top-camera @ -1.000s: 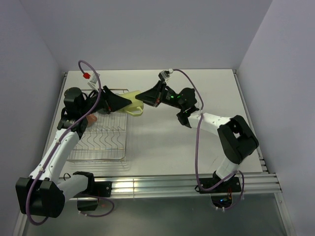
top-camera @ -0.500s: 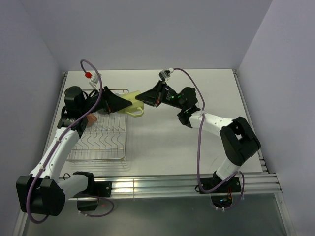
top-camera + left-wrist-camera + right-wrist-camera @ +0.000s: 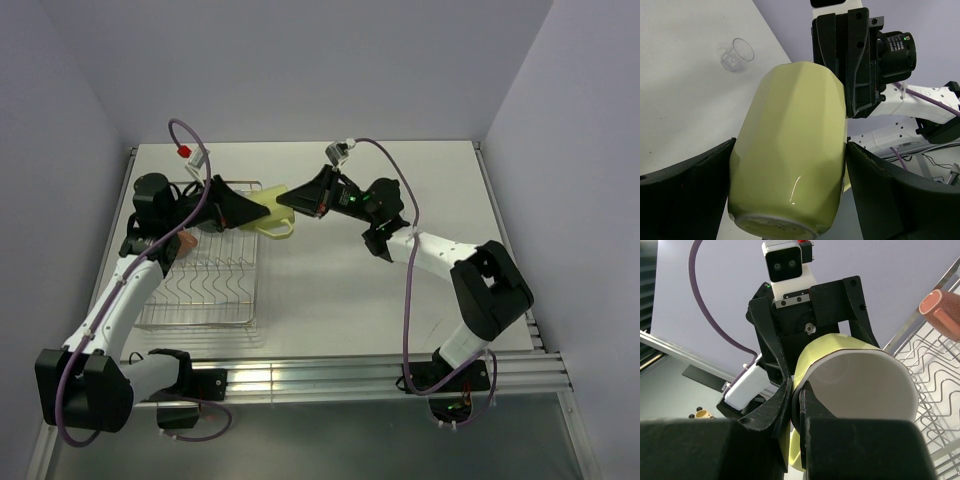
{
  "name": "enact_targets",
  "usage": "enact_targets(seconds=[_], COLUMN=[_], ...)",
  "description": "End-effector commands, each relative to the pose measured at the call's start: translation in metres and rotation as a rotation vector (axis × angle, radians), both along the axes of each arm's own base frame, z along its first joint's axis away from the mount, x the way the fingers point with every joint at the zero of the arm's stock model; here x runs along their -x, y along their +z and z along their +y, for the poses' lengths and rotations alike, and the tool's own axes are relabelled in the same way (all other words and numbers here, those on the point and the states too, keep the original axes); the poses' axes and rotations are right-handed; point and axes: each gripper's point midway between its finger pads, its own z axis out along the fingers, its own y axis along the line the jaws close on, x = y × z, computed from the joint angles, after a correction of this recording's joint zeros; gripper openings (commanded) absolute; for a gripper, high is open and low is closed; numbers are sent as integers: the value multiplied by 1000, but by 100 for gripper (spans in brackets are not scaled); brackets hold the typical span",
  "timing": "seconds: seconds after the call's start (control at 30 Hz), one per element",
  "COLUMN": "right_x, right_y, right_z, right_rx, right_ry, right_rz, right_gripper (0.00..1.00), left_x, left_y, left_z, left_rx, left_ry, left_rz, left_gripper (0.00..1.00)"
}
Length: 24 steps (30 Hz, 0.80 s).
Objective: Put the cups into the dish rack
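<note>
Handover beside the upper right corner of the dish rack (image 3: 200,290). The pale yellow-green cup (image 3: 264,211) is held in the air, left of frame centre, between both arms. Its rim is pinched by the right gripper (image 3: 284,203), and its body appears clamped by the left gripper (image 3: 250,208). Over the last second the pair has been shifted only slightly rightward. The transfer is judged unfinished, and the cup is not yet racked.
</note>
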Motion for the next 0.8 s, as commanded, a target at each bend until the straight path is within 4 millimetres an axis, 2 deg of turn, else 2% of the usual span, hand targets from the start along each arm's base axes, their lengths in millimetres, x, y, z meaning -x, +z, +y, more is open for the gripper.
enact_targets(seconds=[0.0,0.4,0.6,0.77], right_x=[7,12,13,17], right_y=[75,81,76,73], right_z=[-24,-27,-24,-25], right_rx=[-188,-209,-209,-197], right_ry=[-135,-129,-99,-89], right_rz=[-224,-239,-230,-237], right_gripper=[0,0,0,0], left_x=[22,16,14,8], left_y=[12,2,13,29], left_z=[-11,-10,-9,-8], left_rx=[33,16,24,40], left_ry=[-126,-106,-87,-59], left_rz=[23,53,27,-2], left_gripper=[93,93,93,99])
